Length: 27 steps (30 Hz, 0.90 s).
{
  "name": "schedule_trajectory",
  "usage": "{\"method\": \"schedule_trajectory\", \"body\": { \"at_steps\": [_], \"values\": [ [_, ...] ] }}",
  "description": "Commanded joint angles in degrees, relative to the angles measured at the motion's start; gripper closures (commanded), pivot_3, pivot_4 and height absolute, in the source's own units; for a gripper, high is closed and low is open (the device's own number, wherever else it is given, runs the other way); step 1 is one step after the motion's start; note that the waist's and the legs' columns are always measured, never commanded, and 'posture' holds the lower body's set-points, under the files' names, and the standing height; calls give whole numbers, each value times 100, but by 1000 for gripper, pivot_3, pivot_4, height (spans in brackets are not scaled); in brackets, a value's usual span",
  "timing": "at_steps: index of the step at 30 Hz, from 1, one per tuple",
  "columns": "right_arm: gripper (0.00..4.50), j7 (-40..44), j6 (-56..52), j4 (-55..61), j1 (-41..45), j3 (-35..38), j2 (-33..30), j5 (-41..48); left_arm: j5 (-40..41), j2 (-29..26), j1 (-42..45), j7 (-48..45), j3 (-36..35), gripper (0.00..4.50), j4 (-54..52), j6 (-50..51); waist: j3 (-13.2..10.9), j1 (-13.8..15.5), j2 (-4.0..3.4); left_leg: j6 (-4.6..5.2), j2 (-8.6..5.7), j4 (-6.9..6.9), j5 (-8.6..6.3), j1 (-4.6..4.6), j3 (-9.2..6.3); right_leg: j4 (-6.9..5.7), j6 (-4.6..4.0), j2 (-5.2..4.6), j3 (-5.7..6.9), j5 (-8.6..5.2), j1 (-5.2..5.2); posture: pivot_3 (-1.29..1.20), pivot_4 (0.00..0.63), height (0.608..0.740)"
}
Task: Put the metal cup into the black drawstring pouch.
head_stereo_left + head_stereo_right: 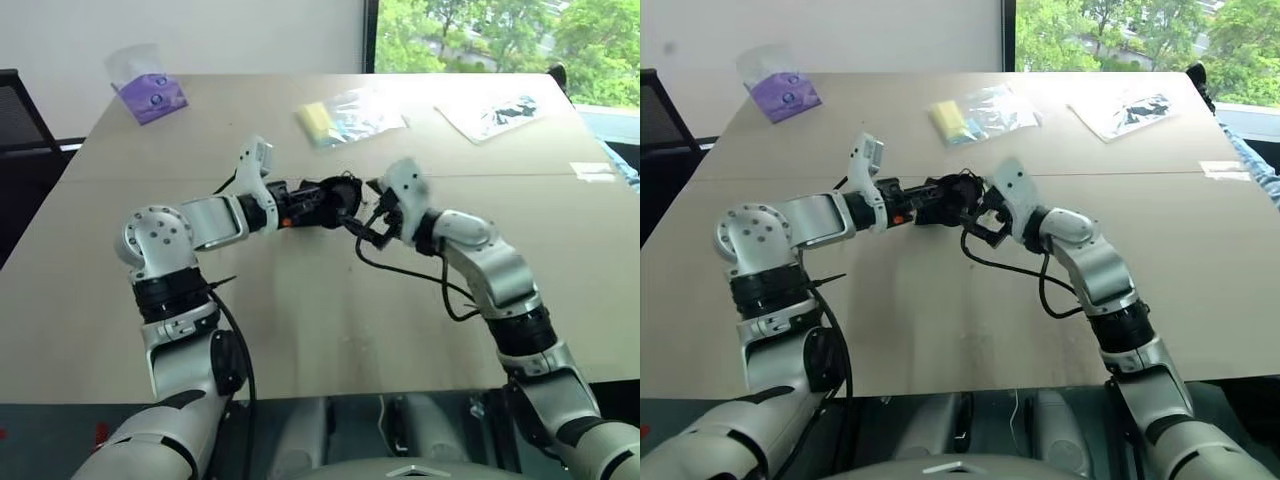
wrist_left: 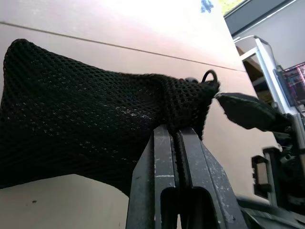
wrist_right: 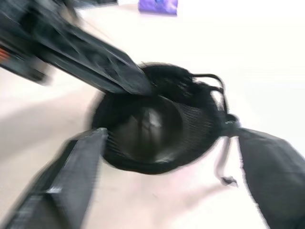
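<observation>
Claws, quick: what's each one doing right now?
Left claw: shut on the rim of the black drawstring pouch.
Right claw: open, at the pouch mouth, holding nothing; the metal cup sits inside.

- Daylight from the window (image 1: 500, 35) washes out the far desk (image 1: 330, 300) with glare.
- Right wrist view is motion-blurred, overexposed.
- Left wrist view is sharp; pouch (image 2: 86, 129) dark.

The tan table (image 1: 300, 330) carries a purple packet in clear wrap (image 1: 150, 92) at its far left, a clear bag with yellow contents (image 1: 345, 117) mid-far, and a printed clear bag (image 1: 493, 112) far right.
</observation>
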<state>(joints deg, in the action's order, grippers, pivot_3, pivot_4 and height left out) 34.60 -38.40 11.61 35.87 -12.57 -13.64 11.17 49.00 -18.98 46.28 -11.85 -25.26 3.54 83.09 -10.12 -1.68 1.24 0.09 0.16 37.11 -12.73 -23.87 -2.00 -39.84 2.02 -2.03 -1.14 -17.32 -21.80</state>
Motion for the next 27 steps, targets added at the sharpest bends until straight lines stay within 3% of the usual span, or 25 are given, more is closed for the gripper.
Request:
{"method": "schedule_trajectory", "body": {
  "at_steps": [1, 5, 9, 19, 24, 27],
  "values": [
    [38, 82, -410, 855, -194, 312, -318, 323, -23, -353, 95, -538, 66, 4500, 179, -407, 0, 8, 0, 0, 0, 0, 0, -1, 0, 1, 0, -1, 1, 0, 0, 0, 150, 740],
    [38, -63, -382, 941, -432, 378, -655, 201, -83, -801, 133, -1029, 246, 4500, 387, -625, 0, -4, 0, 1, 0, -1, 0, 0, 2, 2, 0, 0, -1, 0, 0, 0, 150, 740],
    [38, -231, 358, 338, -443, -140, -876, -493, -307, -1369, 166, -1595, 684, 4500, 488, -872, -1, -37, 0, 1, 0, -5, 0, 1, 4, 1, -1, 2, -4, -1, -1, 0, 150, 740],
    [38, -622, 1859, -2385, 725, -636, 617, -1052, -433, -1646, 172, -1820, 870, 4500, 274, -873, -4, -71, 0, 2, 2, -5, 0, 3, 7, -1, -1, 5, -7, -1, -4, 0, 150, 740],
    [38, -793, 2545, -3701, 1158, -465, 1135, -1104, -264, -1671, -14, -1679, 638, 4500, -175, -576, -5, -61, 2, 2, 2, -6, 0, -1, 5, 2, -1, 1, -6, -1, -5, 0, 150, 740],
    [798, -800, 2803, -4062, 1247, -361, 1238, -1085, -150, -1646, -161, -1569, 445, 4500, -471, -369, -5, -66, 1, 2, 2, -6, 0, -1, 4, 1, -1, 0, -8, -1, -6, 0, 150, 740]
  ]
}}
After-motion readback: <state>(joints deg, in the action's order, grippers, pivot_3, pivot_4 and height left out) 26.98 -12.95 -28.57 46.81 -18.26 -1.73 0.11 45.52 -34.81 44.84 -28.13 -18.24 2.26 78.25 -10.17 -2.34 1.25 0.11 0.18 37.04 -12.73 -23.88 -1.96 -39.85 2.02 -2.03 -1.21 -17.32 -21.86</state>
